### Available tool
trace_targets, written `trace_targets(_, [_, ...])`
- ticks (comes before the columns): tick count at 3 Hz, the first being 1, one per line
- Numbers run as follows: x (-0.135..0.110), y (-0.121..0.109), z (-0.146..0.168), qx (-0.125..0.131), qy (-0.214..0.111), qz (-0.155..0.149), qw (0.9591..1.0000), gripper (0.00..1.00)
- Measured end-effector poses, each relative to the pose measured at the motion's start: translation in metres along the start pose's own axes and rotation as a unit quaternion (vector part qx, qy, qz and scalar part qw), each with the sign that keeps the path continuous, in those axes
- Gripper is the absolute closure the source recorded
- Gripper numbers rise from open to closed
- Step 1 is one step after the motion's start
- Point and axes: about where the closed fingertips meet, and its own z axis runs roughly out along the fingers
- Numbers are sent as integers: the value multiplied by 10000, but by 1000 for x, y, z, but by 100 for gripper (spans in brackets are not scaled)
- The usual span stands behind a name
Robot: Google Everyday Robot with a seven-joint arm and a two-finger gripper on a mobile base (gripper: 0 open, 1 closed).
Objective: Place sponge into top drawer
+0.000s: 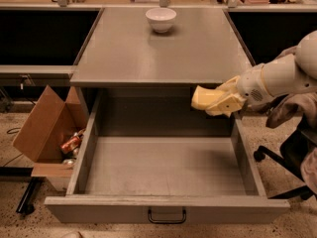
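Observation:
The pale-yellow sponge (202, 97) is held in my cream-yellow gripper (214, 100), which reaches in from the right on a white arm. The gripper is shut on the sponge and holds it in the air just past the cabinet top's front edge, above the back right part of the open top drawer (163, 170). The drawer is pulled far out, grey and bare inside, with a small black handle (167, 216) at the centre of its front.
A white bowl (161, 19) stands at the back of the grey cabinet top (148, 53). A brown cardboard box (47, 128) with cans sits on the floor at the left. A black office chair (292, 157) with draped cloth is at the right.

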Motion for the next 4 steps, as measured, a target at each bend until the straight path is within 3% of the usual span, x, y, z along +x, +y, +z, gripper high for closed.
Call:
trace_targets(2, [69, -1, 25, 167, 833, 1, 9964, 100])
trace_targets(3, [84, 3, 41, 97, 1163, -68, 9931, 85])
trace_targets(4, [91, 10, 55, -50, 1318, -125, 9912, 63])
